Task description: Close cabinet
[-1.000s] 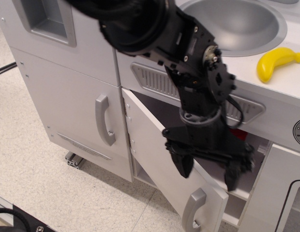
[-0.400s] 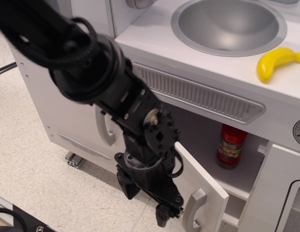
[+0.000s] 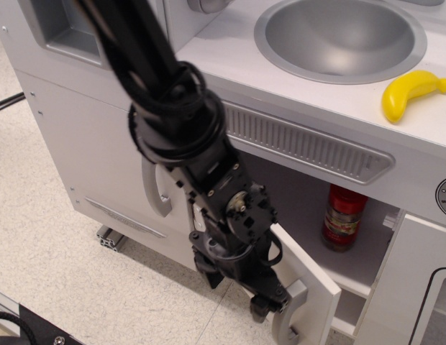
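Nearest the camera, the gripper (image 3: 241,293) hangs low in front of the cabinet door (image 3: 309,277), its black body pressed close against the door's outer face. One dark fingertip (image 3: 260,307) shows just beside the door's grey handle (image 3: 288,316); whether the jaws are open or closed cannot be told from this angle. The single black arm (image 3: 173,115) runs down from the upper left and covers most of the door's left side.

The door stands ajar, swung outward toward the camera, so the cabinet (image 3: 331,237) is open. Inside it, one red bottle (image 3: 344,218) with a red cap stands upright on the white shelf (image 3: 352,269), well back from the door. To the left, a taller door carries one curved handle (image 3: 152,188), partly hidden behind the arm. At the right edge is one more door with a black outline (image 3: 421,287).

Farther back, a grey vent strip (image 3: 309,144) runs under the counter (image 3: 223,54). On the counter sit one round metal sink (image 3: 339,37) and, just to its right, one yellow banana (image 3: 411,92).
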`<state>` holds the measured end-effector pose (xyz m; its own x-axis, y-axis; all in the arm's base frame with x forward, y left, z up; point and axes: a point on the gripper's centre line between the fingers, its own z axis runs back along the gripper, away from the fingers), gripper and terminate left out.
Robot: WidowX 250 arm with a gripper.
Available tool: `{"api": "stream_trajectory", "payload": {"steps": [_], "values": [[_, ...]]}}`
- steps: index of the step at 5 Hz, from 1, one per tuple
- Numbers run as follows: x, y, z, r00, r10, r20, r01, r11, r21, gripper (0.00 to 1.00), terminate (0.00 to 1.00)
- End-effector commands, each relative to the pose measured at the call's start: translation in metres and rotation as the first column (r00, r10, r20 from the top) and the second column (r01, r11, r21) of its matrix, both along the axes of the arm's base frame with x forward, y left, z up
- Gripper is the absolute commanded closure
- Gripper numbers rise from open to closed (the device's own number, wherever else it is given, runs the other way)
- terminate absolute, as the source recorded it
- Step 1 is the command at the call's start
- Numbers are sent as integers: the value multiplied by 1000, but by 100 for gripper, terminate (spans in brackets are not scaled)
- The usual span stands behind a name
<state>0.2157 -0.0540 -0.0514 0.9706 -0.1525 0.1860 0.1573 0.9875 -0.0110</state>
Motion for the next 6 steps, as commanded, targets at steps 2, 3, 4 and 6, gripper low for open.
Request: {"api": "stream_trajectory", "payload": {"steps": [2,3,4,6], "values": [[51,-37,16,991,123,51,-118,989,-90,0,0],[67,-49,17,985,162,51,-156,982,-103,0,0],[77,-56,18,981,182,61,-174,978,-117,0,0],[86,-61,22,976,191,103,-177,975,-131,0,0]]}}
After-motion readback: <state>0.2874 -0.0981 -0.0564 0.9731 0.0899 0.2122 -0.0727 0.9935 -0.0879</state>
